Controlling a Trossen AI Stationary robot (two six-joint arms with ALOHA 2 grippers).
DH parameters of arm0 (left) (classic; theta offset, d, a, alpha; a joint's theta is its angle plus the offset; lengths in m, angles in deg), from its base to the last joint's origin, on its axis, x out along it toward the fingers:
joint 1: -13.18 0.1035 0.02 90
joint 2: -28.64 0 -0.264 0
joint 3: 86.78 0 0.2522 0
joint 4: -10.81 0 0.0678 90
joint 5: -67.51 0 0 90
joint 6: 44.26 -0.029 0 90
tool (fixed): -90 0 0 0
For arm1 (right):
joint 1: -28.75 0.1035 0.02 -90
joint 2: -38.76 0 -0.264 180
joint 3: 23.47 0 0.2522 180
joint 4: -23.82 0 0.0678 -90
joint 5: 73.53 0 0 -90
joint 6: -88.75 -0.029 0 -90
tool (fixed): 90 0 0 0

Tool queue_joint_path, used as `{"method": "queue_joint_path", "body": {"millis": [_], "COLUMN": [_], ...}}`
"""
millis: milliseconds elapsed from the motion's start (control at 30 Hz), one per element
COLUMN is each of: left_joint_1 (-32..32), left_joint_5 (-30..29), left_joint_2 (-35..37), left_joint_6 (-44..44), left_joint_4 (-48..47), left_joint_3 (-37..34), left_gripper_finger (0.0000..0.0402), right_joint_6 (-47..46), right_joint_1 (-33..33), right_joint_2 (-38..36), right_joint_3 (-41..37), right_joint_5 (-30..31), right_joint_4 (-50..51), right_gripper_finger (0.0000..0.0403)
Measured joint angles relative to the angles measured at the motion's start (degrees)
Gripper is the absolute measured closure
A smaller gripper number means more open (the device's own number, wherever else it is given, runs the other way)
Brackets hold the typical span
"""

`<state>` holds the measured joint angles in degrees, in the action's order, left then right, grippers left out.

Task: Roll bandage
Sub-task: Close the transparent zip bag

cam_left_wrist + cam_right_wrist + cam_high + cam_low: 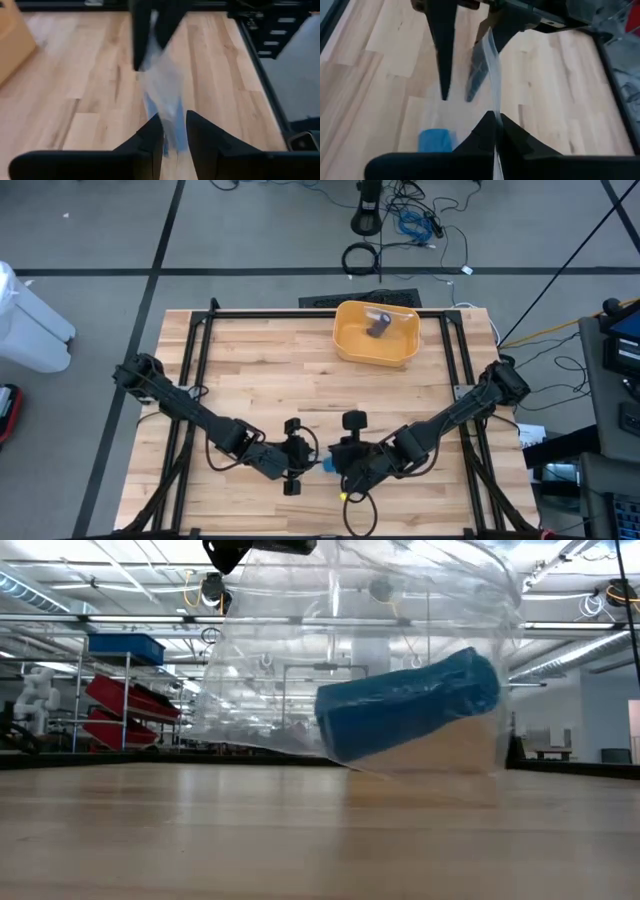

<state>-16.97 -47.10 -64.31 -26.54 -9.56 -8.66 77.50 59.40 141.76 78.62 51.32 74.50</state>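
The right (495, 125) gripper has its fingers pinching a clear bag (360, 660) holding the blue bandage (410, 705) above the counter (260, 370); extraction evidently comes next

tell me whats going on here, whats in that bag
Both arms meet near the front middle of the wooden table, the right one holding a clear plastic bag. The left gripper is partly open and the right gripper pinches a bag edge between its fingers. A blue bandage roll sits in the bag's bottom, just above the tabletop. A yellow bin with a dark object inside waits at the far edge.
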Motion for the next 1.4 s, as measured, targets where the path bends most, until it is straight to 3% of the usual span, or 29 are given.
{"method": "queue_joint_path", "body": {"millis": [233,300,400,1000,1200,1400], "left_joint_1": [-0.38,-0.95,-1.90,-2.36,-2.48,-2.56], "left_joint_5": [-9.67,-10.72,-10.83,-13.87,-12.86,-12.56], "left_joint_2": [1.55,2.52,3.26,3.36,3.36,3.36], "left_joint_6": [-0.08,-0.98,-2.90,-3.02,-3.04,-3.06], "left_joint_4": [-0.12,-0.01,0.28,0.07,-0.01,-1.24], "left_joint_3": [0.00,0.00,0.00,0.00,0.00,0.00], "left_gripper_finger": [0.0313,0.0313,0.0313,0.0316,0.0388,0.0397], "right_joint_6": [-3.50,-3.49,-3.85,-1.15,-0.37,-0.06], "right_joint_1": [2.11,2.49,2.46,1.70,1.70,1.98], "right_joint_2": [0.00,0.17,0.17,0.22,0.22,0.24], "right_joint_3": [-0.81,-1.50,-2.67,-2.93,-2.93,-2.93], "right_joint_5": [5.61,9.67,10.34,8.11,7.03,5.15], "right_joint_4": [-0.04,-0.26,-0.08,-3.64,-3.67,-3.77], "right_gripper_finger": [0.0403,0.0403,0.0403,0.0403,0.0398,0.0365]}}
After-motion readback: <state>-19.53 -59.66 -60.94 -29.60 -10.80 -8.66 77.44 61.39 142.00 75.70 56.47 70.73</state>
